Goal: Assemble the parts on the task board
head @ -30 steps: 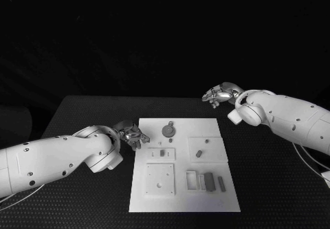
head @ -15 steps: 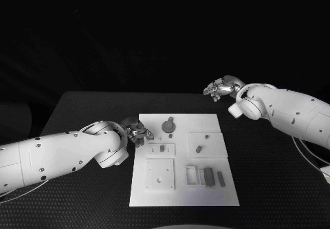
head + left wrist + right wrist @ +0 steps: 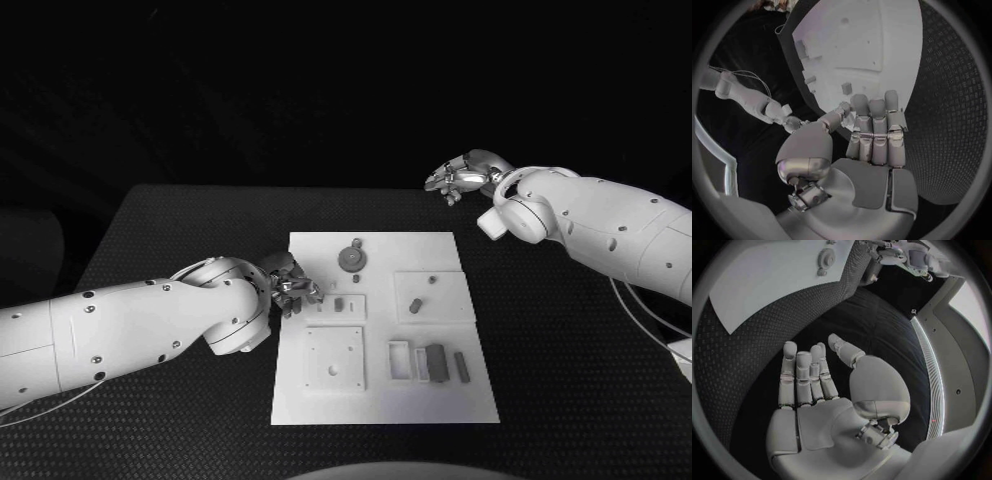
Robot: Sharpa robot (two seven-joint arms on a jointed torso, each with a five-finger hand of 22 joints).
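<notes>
Task board lies flat mid-table, grey parts on it | left hand at board's left edge, fingers curled, thumb and forefinger pinching a small part, tips over the edge | right hand well beyond far corner, fingers spread, empty

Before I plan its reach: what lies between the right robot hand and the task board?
Only bare black table in the head view; right robot hand hangs beyond the task board.
</notes>
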